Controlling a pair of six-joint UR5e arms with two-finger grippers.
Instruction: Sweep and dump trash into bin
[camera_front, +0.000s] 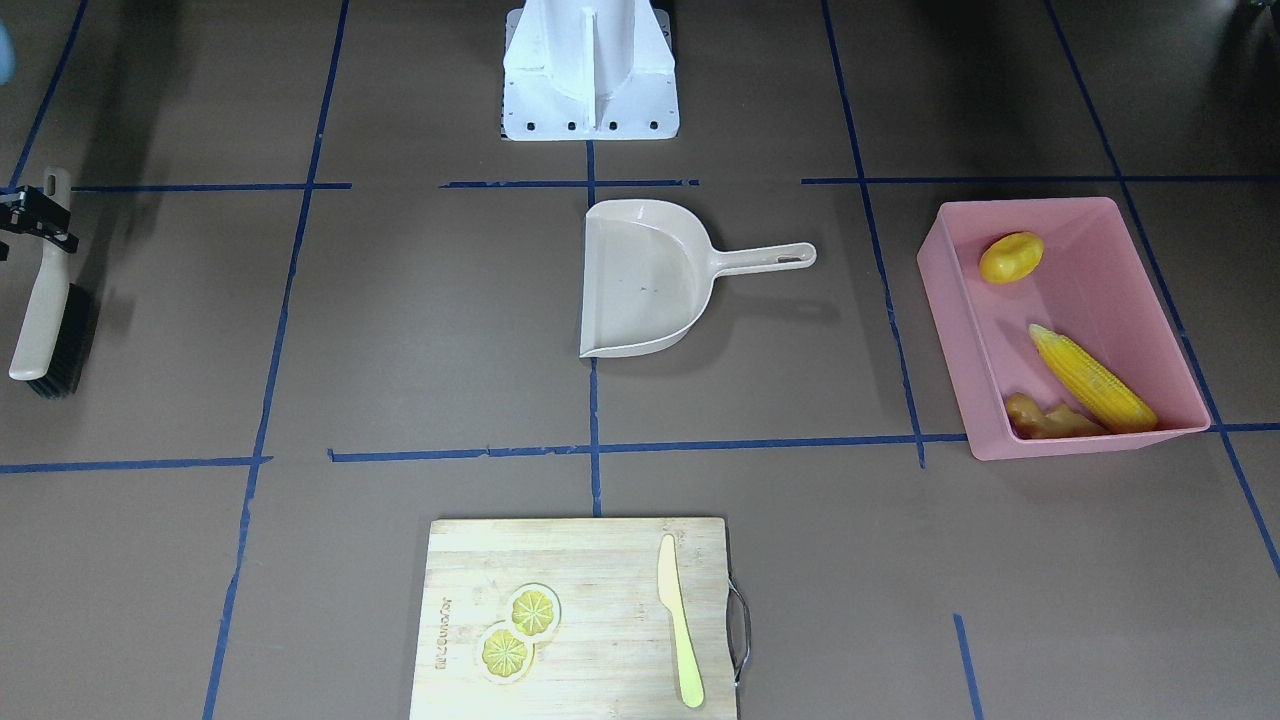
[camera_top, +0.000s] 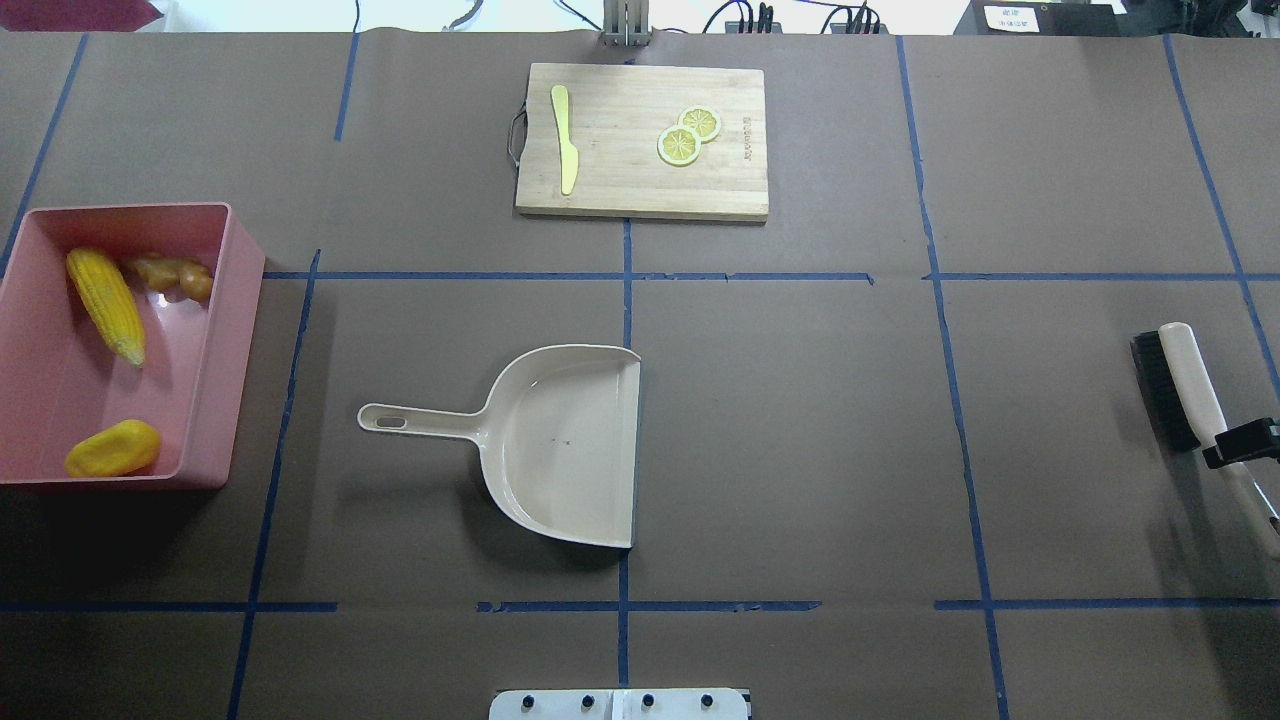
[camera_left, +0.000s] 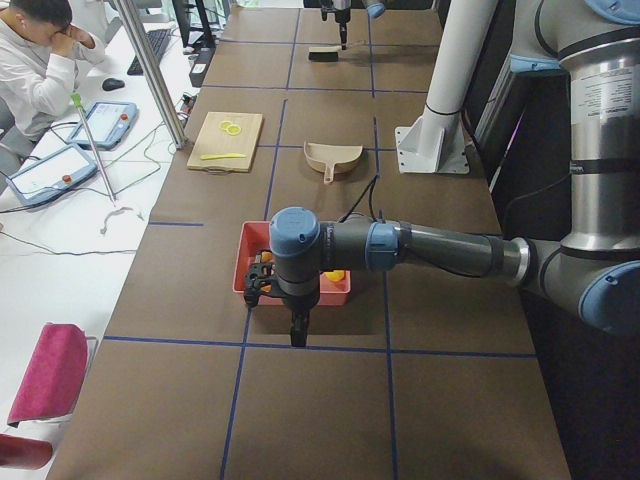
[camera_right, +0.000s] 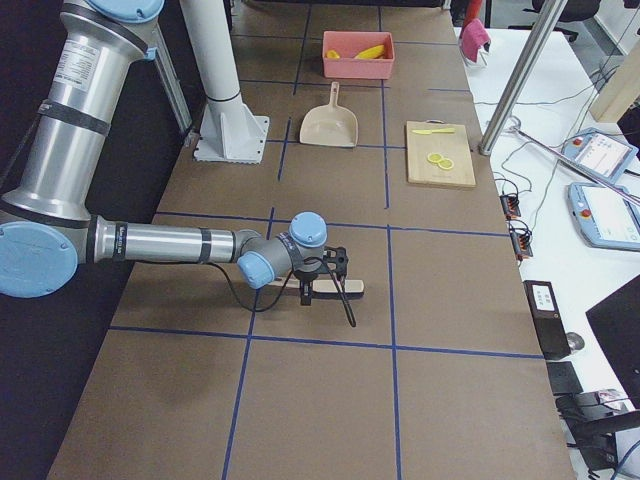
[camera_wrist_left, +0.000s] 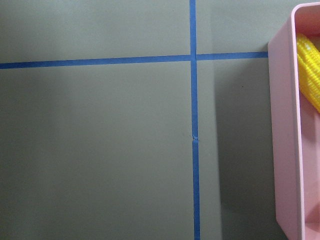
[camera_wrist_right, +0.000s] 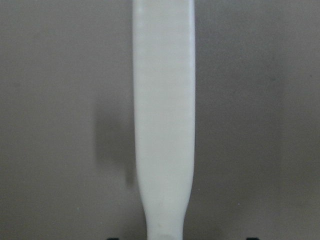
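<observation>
Trash: we see the ridged yellow corn cob (camera_front: 1093, 378), the knobby tan ginger root (camera_front: 1050, 418) just beside it, and the lumpy potato (camera_front: 1011, 257) apart from them, all lying inside the bin (camera_front: 1100, 285).
Bin: smooth pink plastic, rectangular, with sloping walls and a rim.
Surface: matte brown table (camera_front: 400, 350) gridded with blue tape (camera_front: 590, 448).
Left gripper (camera_left: 298, 335): points down just outside the bin's outer end; we cannot tell how its fingers stand.
Dustpan (camera_front: 640, 285): beige, near the bin, handle pointing toward it.
Right gripper (camera_front: 50, 222): well apart from the bin, fingers spread on either side of the brush (camera_front: 45, 310) handle.
Cutting board (camera_front: 600, 600): wooden, well apart from the bin, carrying lemon slices (camera_front: 520, 630) and a knife (camera_front: 678, 620).
</observation>
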